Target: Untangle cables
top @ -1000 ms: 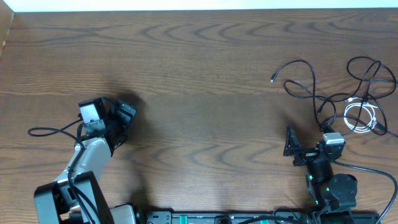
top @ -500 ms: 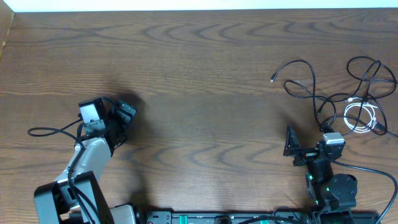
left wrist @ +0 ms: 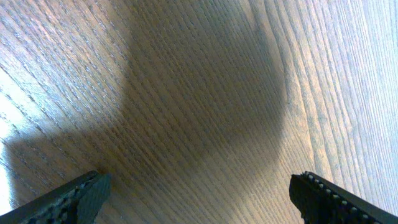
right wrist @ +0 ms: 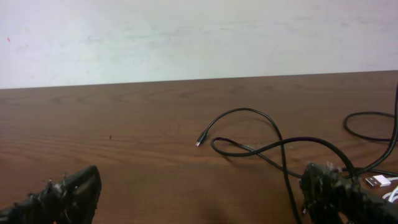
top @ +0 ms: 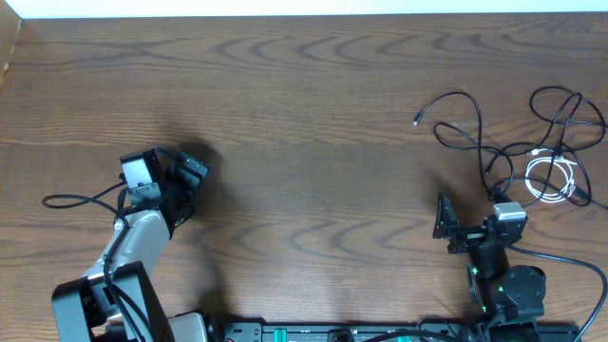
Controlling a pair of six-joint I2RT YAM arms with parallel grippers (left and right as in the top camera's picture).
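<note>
Two cables, black cable (top: 472, 122) and white cable (top: 551, 179), lying tangled at right side of desk (top: 313, 123); nothing separated yet, whole task remaining. Left gripper (top: 190, 174) released, hovering well apart from tangle. Right gripper (top: 445, 224) released, sitting near tangle, grasping nothing.

I see a matt, grained dark wood surface (top: 304, 114), thin smooth black cables (top: 464, 94) and a white cable (top: 532, 180).
</note>
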